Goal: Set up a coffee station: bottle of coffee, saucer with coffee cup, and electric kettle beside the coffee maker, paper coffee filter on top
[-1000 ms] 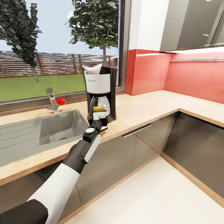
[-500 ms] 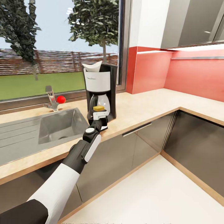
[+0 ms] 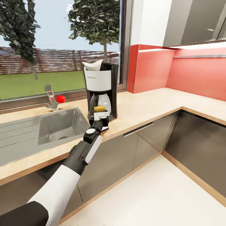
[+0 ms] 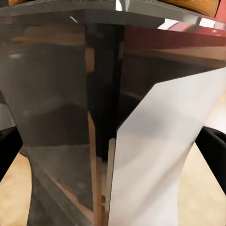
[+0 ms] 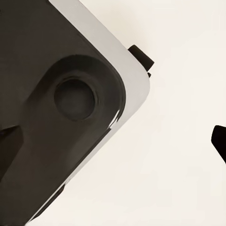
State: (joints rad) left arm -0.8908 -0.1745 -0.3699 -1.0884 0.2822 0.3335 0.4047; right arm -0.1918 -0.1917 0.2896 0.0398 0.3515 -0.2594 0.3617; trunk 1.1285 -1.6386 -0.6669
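The coffee maker (image 3: 101, 91) stands on the counter (image 3: 147, 108) just beside the right edge of the sink (image 3: 59, 128), near the counter's front edge. The paper coffee filter (image 3: 92, 65) sits on its top. The left end effector (image 3: 101, 118) holds the bottle of coffee (image 3: 99, 109) directly in front of the machine; its fingers (image 4: 214, 150) stand on both sides of the bottle. Whether the right end effector is open or closed, I cannot tell.

Black-and-white left arm (image 3: 78, 157), white-plated pincer (image 3: 101, 116)
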